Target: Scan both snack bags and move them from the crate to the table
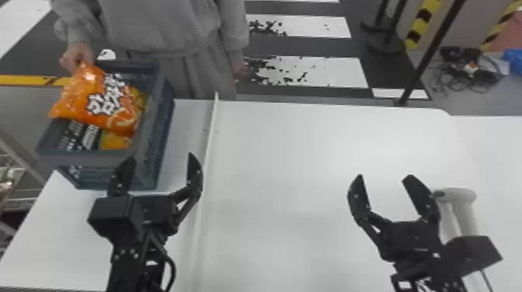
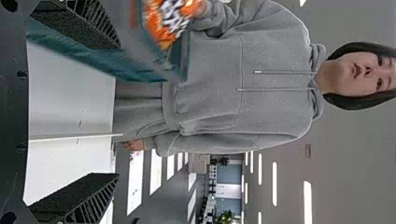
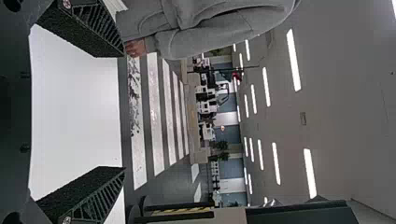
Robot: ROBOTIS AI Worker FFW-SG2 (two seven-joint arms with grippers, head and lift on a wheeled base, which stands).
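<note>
My left gripper point(image 1: 160, 171) stands open at the near side of the grey crate point(image 1: 153, 128), over the table point(image 1: 279, 186), nothing between its fingers. A person's hand holds an orange snack bag point(image 1: 93, 99) by its top corner over the crate, where a yellow bag point(image 1: 114, 141) and a dark packet point(image 1: 79, 136) lie. Farther right, my right gripper point(image 1: 386, 178) is open and empty beside the white scanner point(image 1: 462, 205). In the left wrist view, the open left gripper point(image 2: 93, 112) faces the crate point(image 2: 107, 60) and orange bag point(image 2: 163, 23). The right wrist view has the right gripper point(image 3: 93, 112) open.
A raised white strip point(image 1: 209, 143) runs front to back across the table, right of the left gripper. The person stands at the table's far edge. Behind on the right are a dark post point(image 1: 431, 54) and a heap of cables point(image 1: 470, 73) on the floor.
</note>
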